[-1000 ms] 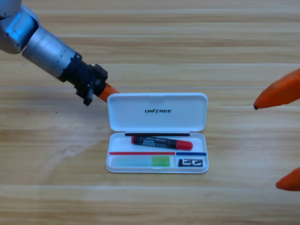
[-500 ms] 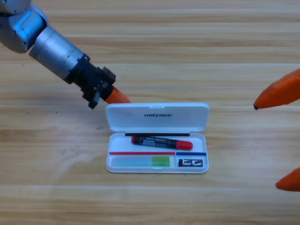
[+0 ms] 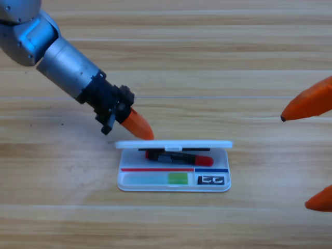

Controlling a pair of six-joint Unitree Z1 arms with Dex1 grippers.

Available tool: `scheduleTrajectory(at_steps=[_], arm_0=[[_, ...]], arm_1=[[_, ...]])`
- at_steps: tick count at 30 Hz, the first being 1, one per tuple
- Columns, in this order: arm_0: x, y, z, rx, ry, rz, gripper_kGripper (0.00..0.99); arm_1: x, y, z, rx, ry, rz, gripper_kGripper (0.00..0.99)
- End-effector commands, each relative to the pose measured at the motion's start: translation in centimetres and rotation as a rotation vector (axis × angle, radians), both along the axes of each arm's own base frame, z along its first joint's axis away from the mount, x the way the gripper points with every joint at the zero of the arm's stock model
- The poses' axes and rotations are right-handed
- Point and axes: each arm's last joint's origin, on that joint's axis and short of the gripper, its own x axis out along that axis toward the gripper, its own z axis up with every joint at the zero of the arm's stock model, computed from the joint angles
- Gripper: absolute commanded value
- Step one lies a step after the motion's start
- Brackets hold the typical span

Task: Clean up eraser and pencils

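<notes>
The white case (image 3: 122, 179) lies at the table's middle with its lid (image 3: 174, 143) standing about upright, seen almost edge-on over the back row. The black pencil (image 3: 199, 160) with its red cap lies in that back row, just in front of the lid. In the front row lie the light green pencil (image 3: 161, 179) and, to its right, the dark eraser (image 3: 211, 180). My left gripper (image 3: 141, 128) is shut, its orange tip touching the lid's back left edge. My right gripper (image 3: 294, 162) waits at the right edge, jaws wide apart, holding nothing.
The left arm's grey and black body (image 3: 67, 65) slants down from the top left corner toward the case. Bare wooden table (image 3: 207, 62) surrounds the case on all sides.
The left gripper has moved right and toward the front, pushing the lid from leaning back to standing about upright. The right gripper has held still.
</notes>
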Motion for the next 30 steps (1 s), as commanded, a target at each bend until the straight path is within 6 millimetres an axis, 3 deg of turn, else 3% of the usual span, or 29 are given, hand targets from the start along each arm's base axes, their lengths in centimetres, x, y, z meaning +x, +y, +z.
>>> scheduleTrajectory(at_steps=[1, 25, 30], arm_0=[[-1.8, -1.9, -1.0, 0.03, 0.009, -0.046, 0.0], [-4.4, -3.5, -5.1, 0.126, -0.009, -0.079, 0.0], [-4.5, -3.3, -3.7, 0.13, -0.037, -0.072, 0.0]], arm_1=[[0.4, -0.3, -0.5, 0.014, 0.016, -0.02, 0.986], [0.6, -0.1, -0.7, 0.003, 0.022, -0.023, 0.986], [0.6, 0.0, -0.8, 0.002, 0.024, -0.021, 0.986]])
